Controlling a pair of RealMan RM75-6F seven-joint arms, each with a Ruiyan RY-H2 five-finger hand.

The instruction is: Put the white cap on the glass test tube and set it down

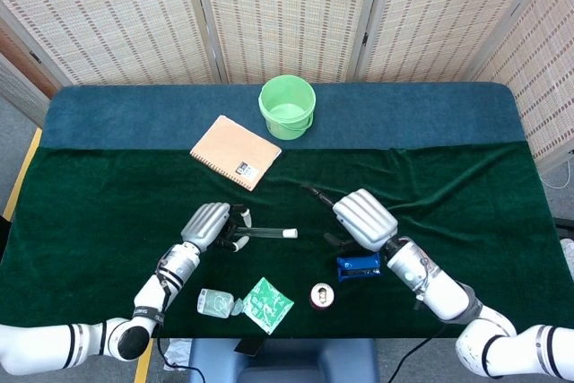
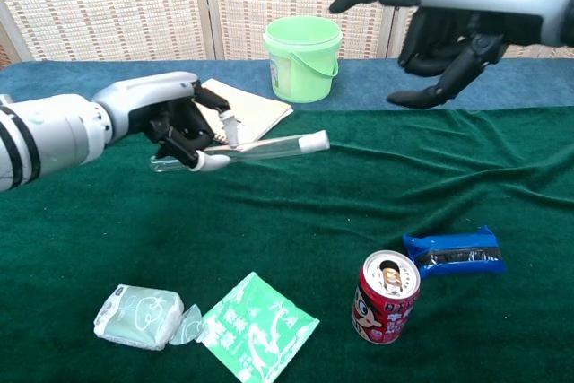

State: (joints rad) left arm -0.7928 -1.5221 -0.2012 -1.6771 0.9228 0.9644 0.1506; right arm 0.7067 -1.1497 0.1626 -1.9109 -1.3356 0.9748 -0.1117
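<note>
My left hand (image 2: 175,123) (image 1: 213,225) grips a glass test tube (image 2: 260,146) (image 1: 267,233) near its closed end, holding it almost level above the green cloth. The white cap (image 2: 315,140) (image 1: 290,233) sits on the tube's open end, pointing right. My right hand (image 2: 439,24) (image 1: 363,220) hovers to the right of the cap, fingers spread, holding nothing and clear of the tube.
A green bucket (image 2: 302,56) and a tan notebook (image 1: 235,152) lie at the back. A red can (image 2: 386,297), a blue wrapper (image 2: 453,252), a green packet (image 2: 255,325) and a tissue pack (image 2: 140,316) sit near the front edge.
</note>
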